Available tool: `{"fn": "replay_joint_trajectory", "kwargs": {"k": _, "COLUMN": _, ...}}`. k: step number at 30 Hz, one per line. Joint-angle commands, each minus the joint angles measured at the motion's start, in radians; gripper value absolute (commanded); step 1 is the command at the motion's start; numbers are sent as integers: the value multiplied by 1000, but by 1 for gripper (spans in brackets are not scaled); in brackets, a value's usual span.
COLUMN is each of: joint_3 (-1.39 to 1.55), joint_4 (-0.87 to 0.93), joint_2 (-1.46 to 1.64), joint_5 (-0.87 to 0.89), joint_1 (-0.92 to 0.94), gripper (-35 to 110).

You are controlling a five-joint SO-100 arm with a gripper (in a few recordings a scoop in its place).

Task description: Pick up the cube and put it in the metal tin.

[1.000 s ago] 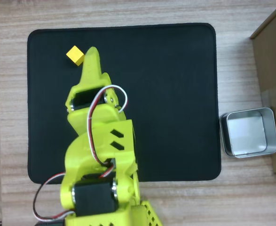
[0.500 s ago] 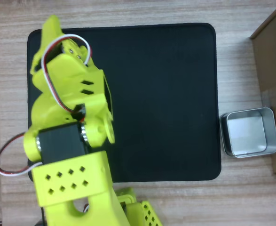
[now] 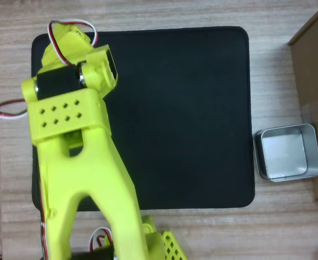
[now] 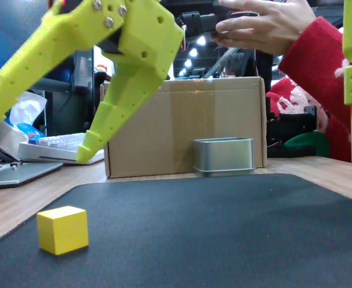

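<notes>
Seen low from the fixed view: claw (image 4: pixel 41 135) spread wide and released, two long lime fingers pointing down-left, hanging in the air above the cube (image 4: pixel 62 229) without touching it. Cube resting on the black mat (image 4: pixel 223 228), near its left front part, bright yellow and plain. Metal tin (image 4: pixel 223 156) farther back, past the mat's far edge on the wooden desk (image 4: pixel 20 201), standing just before the brown cardboard box (image 4: pixel 181 123). Red sleeve and a hand (image 4: pixel 265 24) visible above the box.

From the overhead view: lime arm (image 3: pixel 75 135) stretched over the mat's left side, covering the upper left corner. Tin (image 3: pixel 286 151) plainly open and shiny, well apart from the arm, just right of the mat (image 3: pixel 186 108), beside the box (image 3: pixel 313 70).
</notes>
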Motion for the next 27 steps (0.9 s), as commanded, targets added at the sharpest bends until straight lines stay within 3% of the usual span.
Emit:
{"fn": "replay_joint_trajectory", "kwargs": {"k": 1, "joint_3": -32, "joint_4": 23, "joint_2": -23, "joint_5": -25, "joint_1": -8, "gripper": 33}}
{"fn": "replay_joint_trajectory", "kwargs": {"k": 27, "joint_3": -193, "joint_4": 44, "joint_2": -402, "joint_5": -112, "joint_1": -41, "gripper": 27}}
